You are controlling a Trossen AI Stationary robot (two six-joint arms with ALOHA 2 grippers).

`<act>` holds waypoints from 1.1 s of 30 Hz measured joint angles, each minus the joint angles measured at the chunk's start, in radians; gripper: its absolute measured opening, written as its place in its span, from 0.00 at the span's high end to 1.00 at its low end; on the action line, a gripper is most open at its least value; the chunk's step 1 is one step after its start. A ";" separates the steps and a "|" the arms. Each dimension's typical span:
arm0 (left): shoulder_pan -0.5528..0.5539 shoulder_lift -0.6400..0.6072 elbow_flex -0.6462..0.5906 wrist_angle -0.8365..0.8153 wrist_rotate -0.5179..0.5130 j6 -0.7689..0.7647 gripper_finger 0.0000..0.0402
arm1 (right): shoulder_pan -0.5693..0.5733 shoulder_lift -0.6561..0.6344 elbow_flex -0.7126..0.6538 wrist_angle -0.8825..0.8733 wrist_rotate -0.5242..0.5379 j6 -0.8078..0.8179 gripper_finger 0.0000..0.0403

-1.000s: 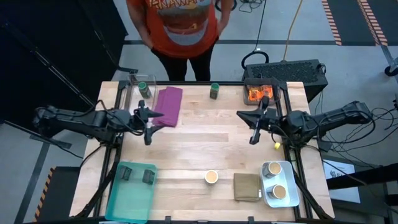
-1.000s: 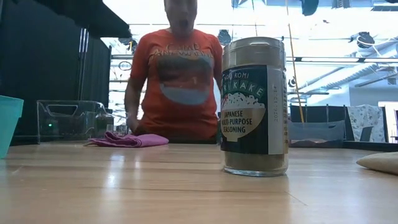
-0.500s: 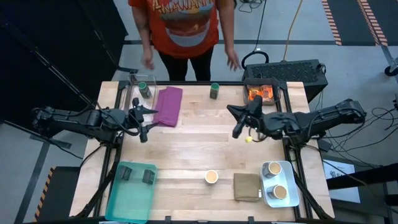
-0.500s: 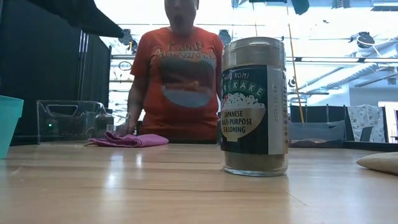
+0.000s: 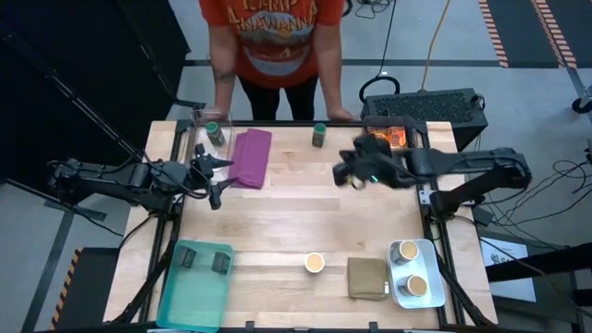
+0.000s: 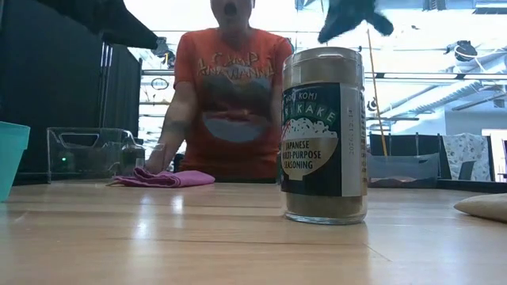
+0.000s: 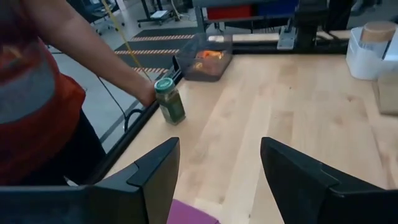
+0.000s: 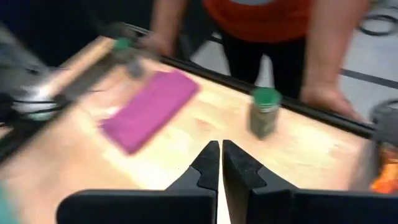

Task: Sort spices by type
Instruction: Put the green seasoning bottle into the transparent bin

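a green-lidded jar (image 5: 319, 135) is standing upright near the table's (image 5: 277, 222) far edge, just beside a person's hand (image 5: 342, 115) resting on that edge. a second green-lidded jar (image 5: 214, 132) is sitting in the clear bin (image 5: 199, 129) at the far left corner, beside the purple cloth (image 5: 250, 155). orange packets (image 5: 387, 139) are lying in the dark tray (image 5: 370, 129) at far right. two dark blocks (image 5: 203, 260) are lying in the teal tray (image 5: 190, 296); two tan-topped spice jars are sitting in the white tray (image 5: 427, 277), with another spice jar loose beside the olive cloth (image 5: 367, 277). the right gripper (image 5: 350, 172) is being held clenched and empty above the table, near the far jar. the left gripper (image 5: 211, 176) is being held parted, gripping nothing, beside the purple cloth.
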 joint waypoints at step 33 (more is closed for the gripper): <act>0.025 0.000 0.000 0.039 -0.159 0.081 0.43 | -0.551 0.517 0.001 0.429 -0.349 -0.375 1.00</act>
